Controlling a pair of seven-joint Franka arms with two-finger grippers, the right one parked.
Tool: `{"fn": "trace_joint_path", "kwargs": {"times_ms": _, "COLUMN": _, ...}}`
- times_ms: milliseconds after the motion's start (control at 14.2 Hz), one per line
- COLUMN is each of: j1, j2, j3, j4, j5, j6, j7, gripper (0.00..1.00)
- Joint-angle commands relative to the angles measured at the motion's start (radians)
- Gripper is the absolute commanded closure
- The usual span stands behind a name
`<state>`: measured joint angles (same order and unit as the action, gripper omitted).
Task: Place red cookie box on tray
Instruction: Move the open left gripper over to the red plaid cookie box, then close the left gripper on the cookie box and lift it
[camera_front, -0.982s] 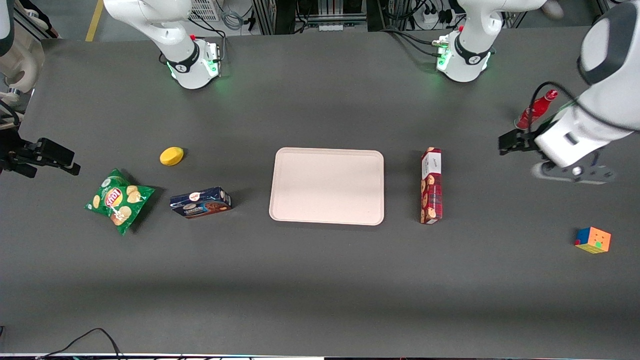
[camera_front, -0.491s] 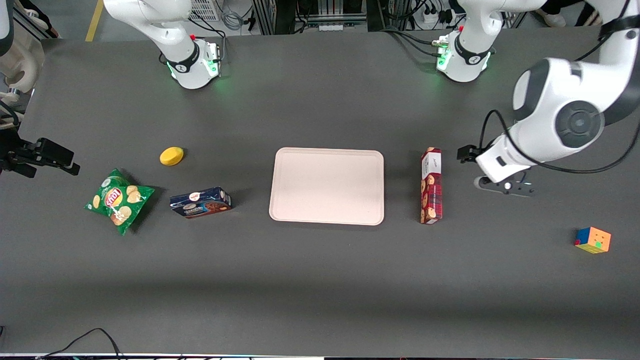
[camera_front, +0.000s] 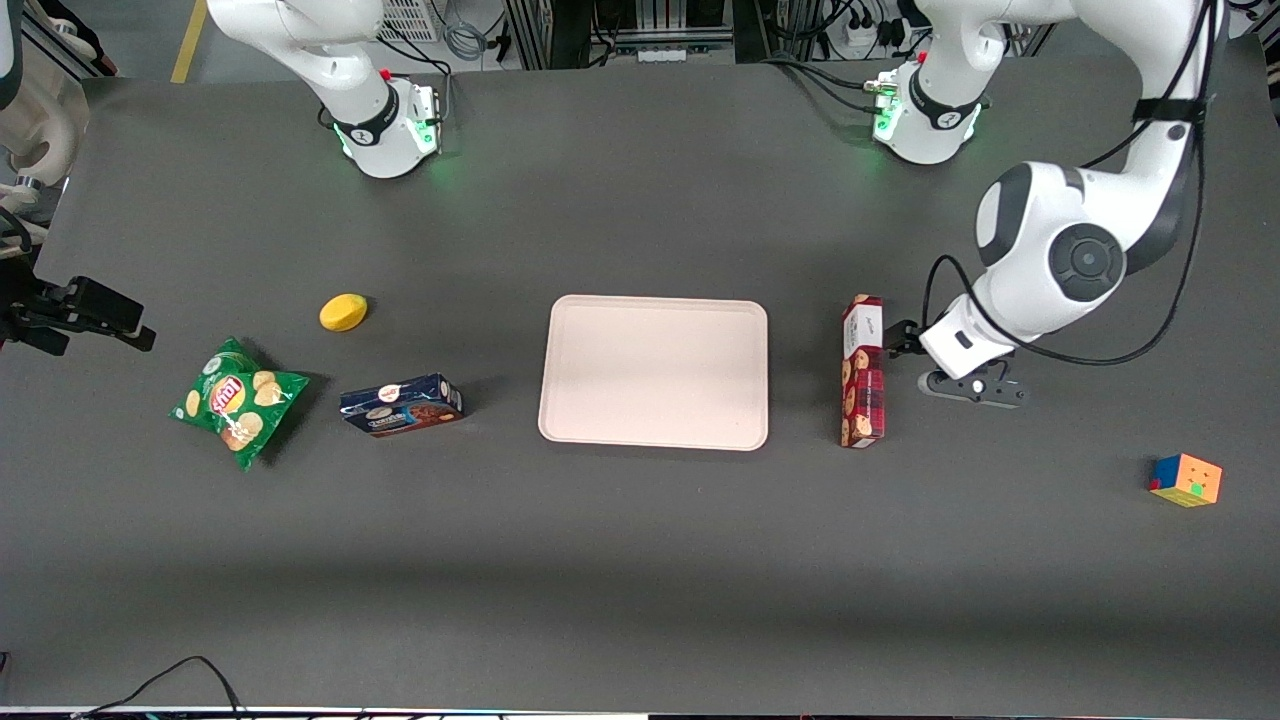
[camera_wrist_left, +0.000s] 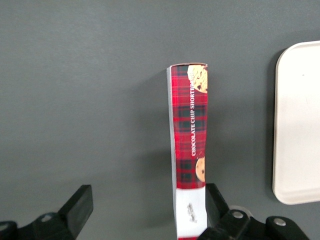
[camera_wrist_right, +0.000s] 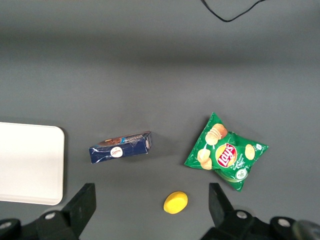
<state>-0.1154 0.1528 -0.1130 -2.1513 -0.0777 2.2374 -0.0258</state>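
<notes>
The red cookie box (camera_front: 863, 372) lies flat on the dark table beside the tray (camera_front: 653, 372), a gap apart from its short side, toward the working arm's end. In the left wrist view the plaid box (camera_wrist_left: 190, 135) runs lengthwise away from the camera, with the tray (camera_wrist_left: 299, 125) off to one side. My left gripper (camera_front: 897, 338) hovers open at the box's white end. The white end sits between the fingers of the gripper (camera_wrist_left: 147, 202), close against one finger (camera_wrist_left: 216, 200), while the other finger (camera_wrist_left: 80, 207) stands well clear. Nothing is gripped.
Toward the parked arm's end lie a dark blue cookie box (camera_front: 401, 405), a green chips bag (camera_front: 238, 398) and a small yellow object (camera_front: 343, 312). A colourful cube (camera_front: 1185, 480) sits toward the working arm's end, nearer the front camera than the gripper.
The left arm has swung in from the working arm's end of the table toward the red cookie box, and its gripper now hangs at the box's white end. The box has not moved.
</notes>
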Motion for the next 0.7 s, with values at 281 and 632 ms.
{"fn": "trace_joint_path", "kwargs": {"times_ms": 281, "j1": -0.035, "j2": 0.053, "j3": -0.048, "j4": -0.137, "j5": -0.013, "j6": 0.264, "j7": -0.115, "gripper": 0.0}}
{"fn": "trace_joint_path", "kwargs": {"times_ms": 632, "j1": -0.064, "j2": 0.114, "j3": -0.048, "j4": -0.159, "j5": -0.013, "j6": 0.369, "j7": -0.16, "gripper": 0.0}}
